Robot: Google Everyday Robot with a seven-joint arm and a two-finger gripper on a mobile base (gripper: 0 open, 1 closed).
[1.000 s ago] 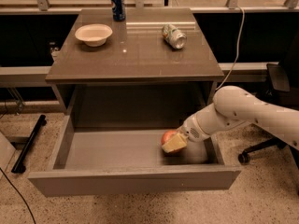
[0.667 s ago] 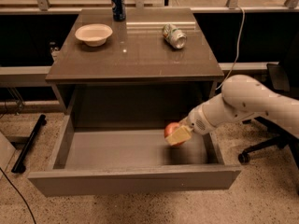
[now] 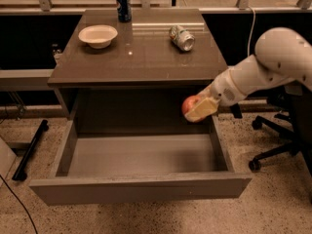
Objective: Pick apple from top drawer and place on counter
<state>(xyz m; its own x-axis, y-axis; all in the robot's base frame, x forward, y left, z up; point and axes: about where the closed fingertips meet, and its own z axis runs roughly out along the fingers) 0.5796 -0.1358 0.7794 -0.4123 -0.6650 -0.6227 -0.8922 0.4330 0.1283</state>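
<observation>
Gripper (image 3: 199,110) pinches the apple (image 3: 190,105) above the open top drawer's (image 3: 141,189) right side, below the counter (image 3: 141,57) edge.

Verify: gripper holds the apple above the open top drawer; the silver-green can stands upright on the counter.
Camera view: the silver-green can lies on its side on the counter, not upright. The gripper does hold the apple above the open top drawer.
</observation>
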